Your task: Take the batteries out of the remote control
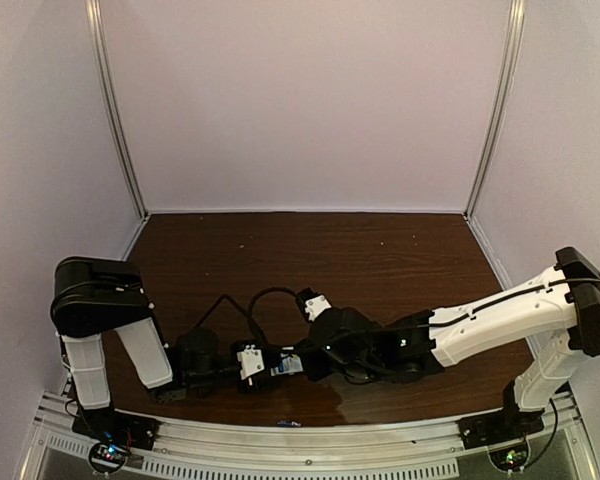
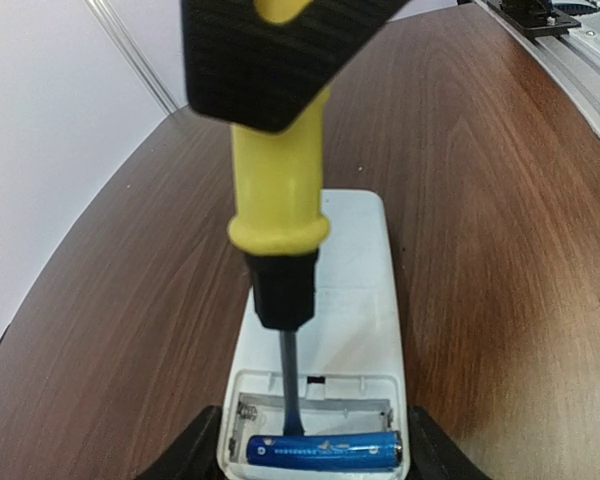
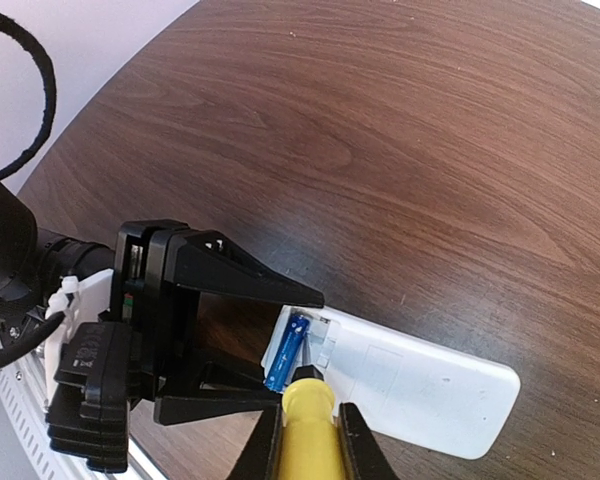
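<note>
Cover off; compartment at one end of remote stood open. One battery lay in slot nearest that end; neighbouring slot empty, spring bare. Judged roughly half done. Left gripper jaws clamped across remote's compartment end. Right gripper jaws closed tight on screwdriver handle, blade tip down in empty slot, against battery's side. Small blue speck near remote, toward arm bases: possibly other cell, too small to tell. Left: lever out last battery
</note>
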